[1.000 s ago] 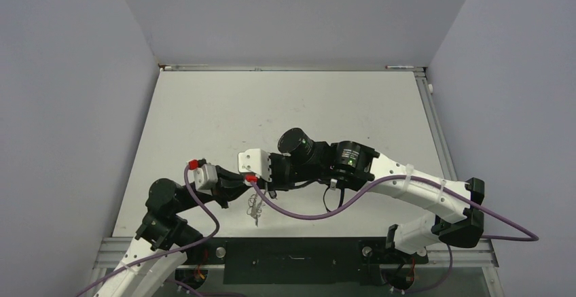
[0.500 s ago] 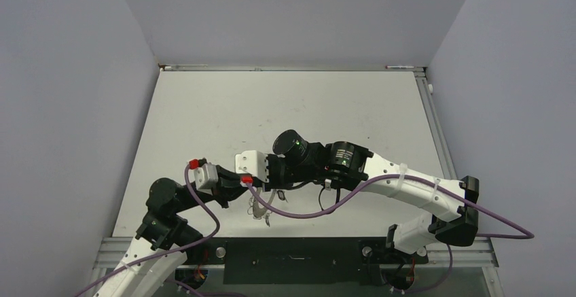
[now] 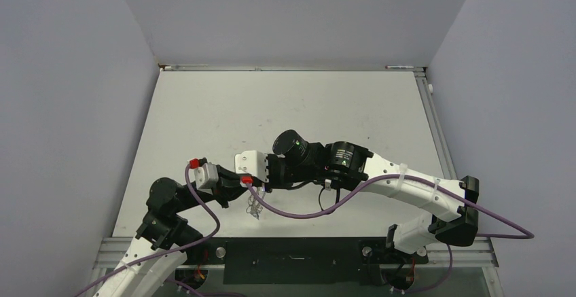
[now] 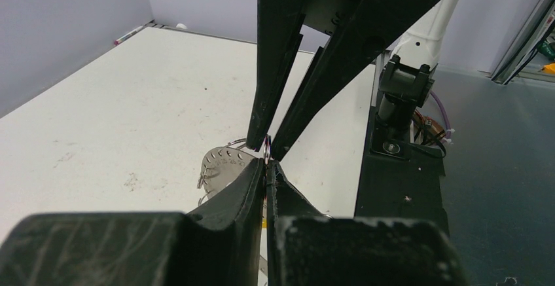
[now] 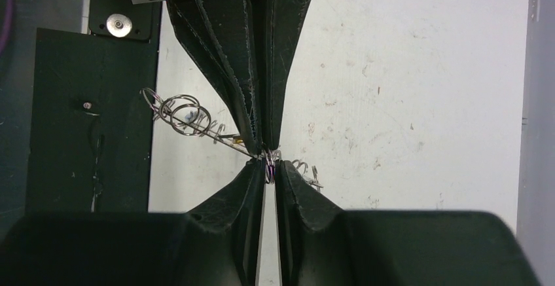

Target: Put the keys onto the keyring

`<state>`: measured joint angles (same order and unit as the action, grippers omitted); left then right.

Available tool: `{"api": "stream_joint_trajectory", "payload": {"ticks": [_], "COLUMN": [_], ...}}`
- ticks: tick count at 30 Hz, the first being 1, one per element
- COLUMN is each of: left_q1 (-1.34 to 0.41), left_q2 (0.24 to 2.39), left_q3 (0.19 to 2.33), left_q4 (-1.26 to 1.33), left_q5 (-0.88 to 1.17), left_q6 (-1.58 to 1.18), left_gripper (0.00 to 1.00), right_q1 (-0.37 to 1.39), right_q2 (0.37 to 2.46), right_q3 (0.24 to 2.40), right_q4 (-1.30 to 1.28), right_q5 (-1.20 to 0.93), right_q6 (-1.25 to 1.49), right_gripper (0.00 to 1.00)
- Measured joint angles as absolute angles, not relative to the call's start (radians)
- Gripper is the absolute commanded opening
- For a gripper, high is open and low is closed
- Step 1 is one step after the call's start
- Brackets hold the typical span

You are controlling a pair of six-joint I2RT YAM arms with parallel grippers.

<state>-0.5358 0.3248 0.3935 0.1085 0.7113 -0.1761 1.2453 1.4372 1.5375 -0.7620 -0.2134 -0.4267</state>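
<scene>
A flat white tabletop (image 3: 204, 120), scuffed with small dark marks, fills the middle of the overhead view. Over its near edge two white-and-black jointed arms meet, the left arm (image 3: 166, 205) reaching in from the near left corner and the longer right arm (image 3: 407, 188) stretching across from the right. A purple cable (image 3: 299, 212) sags beneath the right arm. The black two-fingered left gripper (image 4: 267, 171) and the black two-fingered right gripper (image 5: 267, 171) stand tip to tip, the right one slanting down to the level left one. The left gripper's jaws are pressed fully together, with only a thin edge of wire showing in the seam. The right gripper's jaws are drawn in to a narrow slit, with the same bit of wire nipped at their tips. That wire belongs to the thin silvery-grey wire keyring (image 5: 268, 161), seen edge-on and held off the table by both grippers. More silvery loops (image 5: 177, 112) trail from it to one side, and it cannot be told which loop of the tangle is the pinched one. The small silver metal keys (image 3: 255, 208) hang among these loops just below the fingertips, above the table's near edge. One flat round silvery head with dark marks along its rim (image 4: 219, 165) shows beside the left gripper's fingers.
</scene>
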Motion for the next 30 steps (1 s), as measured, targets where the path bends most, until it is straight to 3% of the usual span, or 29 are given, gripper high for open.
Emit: {"api": "stream_joint_trajectory", "payload": {"ticks": [6,9,13,17,30], "left_q1": [-0.536,-0.535,-0.535,-0.534,-0.528], "left_q2": [0.327,0.326,0.295,0.214,0.089], "left_q3": [0.393,0.393,0.393,0.391,0.355], "left_q4": [0.108,0.101,0.118,0.149,0.224], "left_q5": [0.711,0.709,0.702,0.658,0.447], "left_q6": [-0.176,-0.178,-0.179,-0.186,-0.344], "left_gripper": [0.00,0.32,0.60,0.95,0.96], "right_q1": [1.245,1.245,1.245,1.245,1.245], "right_q2": [1.436,1.419,1.374,1.320,1.139], "right_q3": [1.533,1.495,1.400,1.299,1.069], "right_q4": [-0.756,-0.720,-0.658,-0.589,-0.287], "right_q5": [-0.216,-0.217,-0.216,-0.214,-0.213], "right_q6": [-0.432,-0.434,-0.431,-0.422,-0.359], "right_gripper": [0.05,0.05,0.05,0.05,0.05]}}
